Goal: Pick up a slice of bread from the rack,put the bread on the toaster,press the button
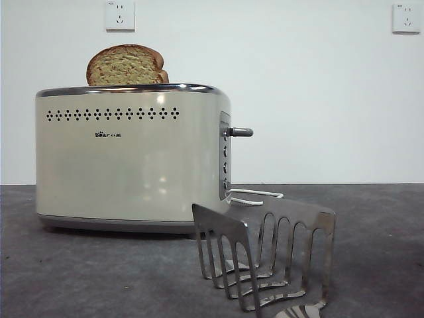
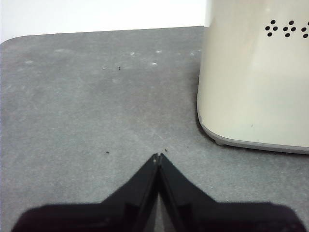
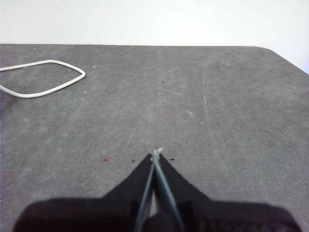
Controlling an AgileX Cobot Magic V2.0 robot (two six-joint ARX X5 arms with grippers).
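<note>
The slice of bread (image 1: 126,65) stands upright in the top of the cream toaster (image 1: 129,156), its domed top above the chrome rim. The silver lever button (image 1: 240,132) sticks out of the toaster's grey end panel, high in its slot. The steel rack (image 1: 268,255) stands empty in front of the toaster, near the camera. My left gripper (image 2: 158,157) is shut and empty over the grey table, beside the toaster's rounded corner (image 2: 256,77). My right gripper (image 3: 155,155) is shut and empty over bare table. Only a dark sliver of my right gripper shows in the front view.
A white power cord (image 1: 255,197) loops on the table from behind the toaster; it also shows in the right wrist view (image 3: 43,79). Two wall sockets (image 1: 120,14) sit high on the white wall. The grey table's far right corner (image 3: 285,55) is rounded.
</note>
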